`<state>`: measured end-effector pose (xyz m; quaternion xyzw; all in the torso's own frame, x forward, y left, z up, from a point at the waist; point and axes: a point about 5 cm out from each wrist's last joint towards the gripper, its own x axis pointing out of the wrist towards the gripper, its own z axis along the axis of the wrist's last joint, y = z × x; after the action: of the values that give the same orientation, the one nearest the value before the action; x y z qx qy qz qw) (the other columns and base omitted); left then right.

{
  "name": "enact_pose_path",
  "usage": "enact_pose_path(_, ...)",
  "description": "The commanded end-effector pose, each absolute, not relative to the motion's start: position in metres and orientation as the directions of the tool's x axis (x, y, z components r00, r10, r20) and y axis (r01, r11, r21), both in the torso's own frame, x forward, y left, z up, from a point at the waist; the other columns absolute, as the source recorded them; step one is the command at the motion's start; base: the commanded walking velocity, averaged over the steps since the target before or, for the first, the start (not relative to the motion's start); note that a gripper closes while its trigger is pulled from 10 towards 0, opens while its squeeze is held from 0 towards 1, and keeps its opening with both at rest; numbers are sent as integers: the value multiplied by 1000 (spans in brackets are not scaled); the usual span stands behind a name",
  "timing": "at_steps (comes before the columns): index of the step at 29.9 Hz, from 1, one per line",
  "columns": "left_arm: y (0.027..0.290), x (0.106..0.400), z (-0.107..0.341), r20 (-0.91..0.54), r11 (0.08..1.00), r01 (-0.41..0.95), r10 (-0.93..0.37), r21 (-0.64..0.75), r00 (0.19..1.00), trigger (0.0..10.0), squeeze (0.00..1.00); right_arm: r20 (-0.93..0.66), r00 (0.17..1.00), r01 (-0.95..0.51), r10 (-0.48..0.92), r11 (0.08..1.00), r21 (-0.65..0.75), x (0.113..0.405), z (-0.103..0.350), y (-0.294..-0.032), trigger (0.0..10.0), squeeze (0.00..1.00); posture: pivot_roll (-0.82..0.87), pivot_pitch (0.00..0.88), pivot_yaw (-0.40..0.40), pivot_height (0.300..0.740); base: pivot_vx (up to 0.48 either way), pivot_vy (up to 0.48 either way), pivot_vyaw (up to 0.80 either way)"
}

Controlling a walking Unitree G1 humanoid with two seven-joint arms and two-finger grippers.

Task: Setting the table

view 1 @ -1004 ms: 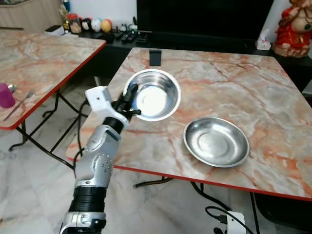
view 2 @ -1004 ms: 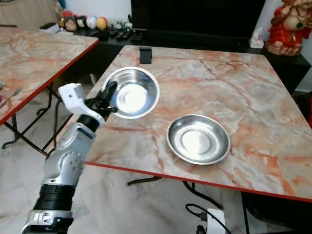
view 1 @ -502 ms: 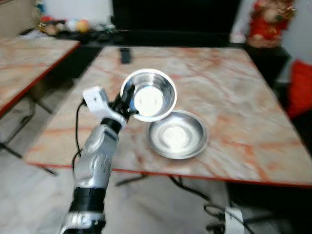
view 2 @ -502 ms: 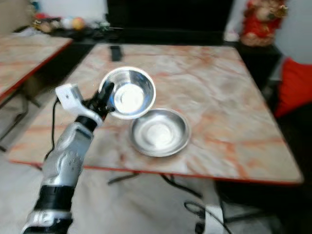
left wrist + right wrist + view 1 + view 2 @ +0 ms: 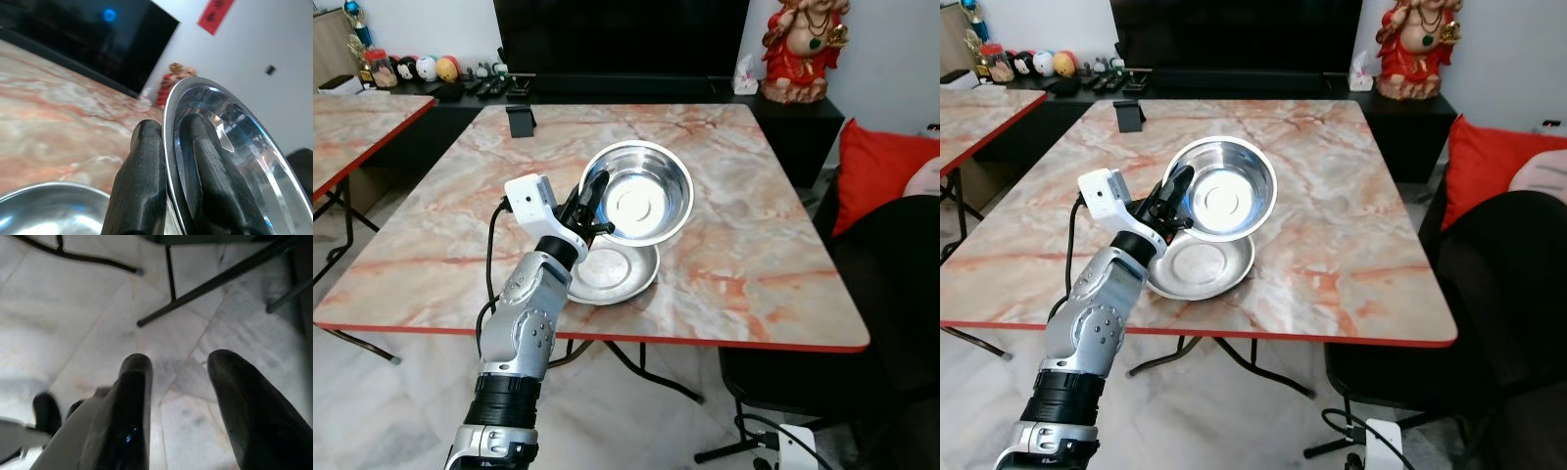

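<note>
Steel bowl (image 5: 639, 192) carried by the left pincer (image 5: 590, 203) above the plate (image 5: 612, 273).
We see the pincer clamped on the bowl's near rim, one finger inside and one outside; the bowl tilts toward us, directly over the plate on the marble tabletop (image 5: 754, 235). Right pincer (image 5: 178, 396) hangs spread above the floor.

Marble table (image 5: 724, 157): shallow dish (image 5: 612, 276) near the front edge, left of centre; bowl (image 5: 641, 193) held tilted above the dish's far rim, its near-left rim pinched by the left gripper (image 5: 592, 201), whose arm reaches in from the front left. Small stand (image 5: 518, 119) at the far-left corner; behind the table a low cabinet bearing a statue (image 5: 803, 49) at right and what seem to be small ornaments (image 5: 416, 69) at left. Second table (image 5: 357, 122) to the left, cushion (image 5: 881, 171) to the right.
</note>
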<state>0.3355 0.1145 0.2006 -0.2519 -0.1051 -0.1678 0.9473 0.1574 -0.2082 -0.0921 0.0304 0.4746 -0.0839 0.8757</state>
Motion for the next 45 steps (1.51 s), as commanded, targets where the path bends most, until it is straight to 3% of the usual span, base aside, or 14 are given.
enact_pose_path(1,114,336,205,291,833,367,-261,-414,921,10000,0,-834,538,175,-124,984,-33,158,-91,-211,10000,0,46,0,-35,711,0,0,0)
enact_pose_path(32,117,342,204,245,848,335,-251,-412,937,10000,0,-828,544,183,-137,982,-42,162,-90,-212,10000,0,48,0,-39,711,0,0,0)
enact_pose_path(45,115,342,204,250,841,347,-261,-414,932,10000,0,-829,543,182,-135,983,-40,161,-90,-211,10000,0,47,0,-35,711,296,0,0)
